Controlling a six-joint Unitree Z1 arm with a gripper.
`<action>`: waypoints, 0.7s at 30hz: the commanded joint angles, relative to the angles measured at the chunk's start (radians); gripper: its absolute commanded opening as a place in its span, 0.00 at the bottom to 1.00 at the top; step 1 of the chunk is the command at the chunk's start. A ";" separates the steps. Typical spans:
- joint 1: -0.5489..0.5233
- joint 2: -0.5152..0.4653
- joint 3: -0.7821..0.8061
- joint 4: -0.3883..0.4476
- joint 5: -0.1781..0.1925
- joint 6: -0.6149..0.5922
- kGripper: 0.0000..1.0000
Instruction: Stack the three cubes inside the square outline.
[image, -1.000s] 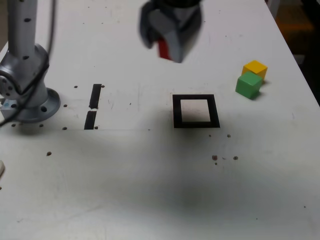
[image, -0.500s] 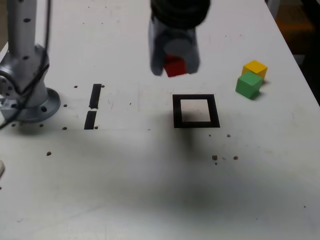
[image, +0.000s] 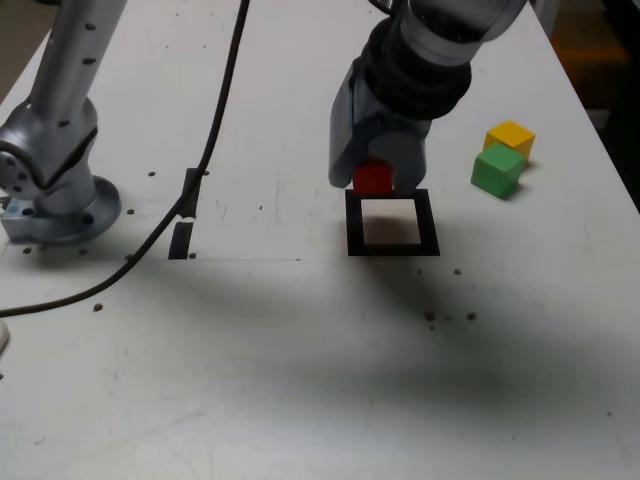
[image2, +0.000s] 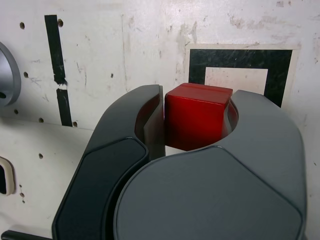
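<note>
My claw (image: 375, 180) is squeezed tight on the red cube (image2: 197, 121) so it won't drop while I hold it over the square outline (image: 391, 222), where the stack must start.

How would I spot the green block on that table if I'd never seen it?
Start at the black square outline in the middle of the white table, then look toward the exterior view's right. Two small blocks sit close together there; the green block is the nearer one, in front of the yellow block. The only other block, red, is in the gripper.
</note>
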 joint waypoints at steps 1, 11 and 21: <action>0.002 0.007 -0.005 0.001 -0.013 0.008 0.23; 0.003 0.082 -0.054 -0.015 -0.048 0.046 0.23; 0.025 0.121 -0.076 -0.021 -0.046 0.057 0.24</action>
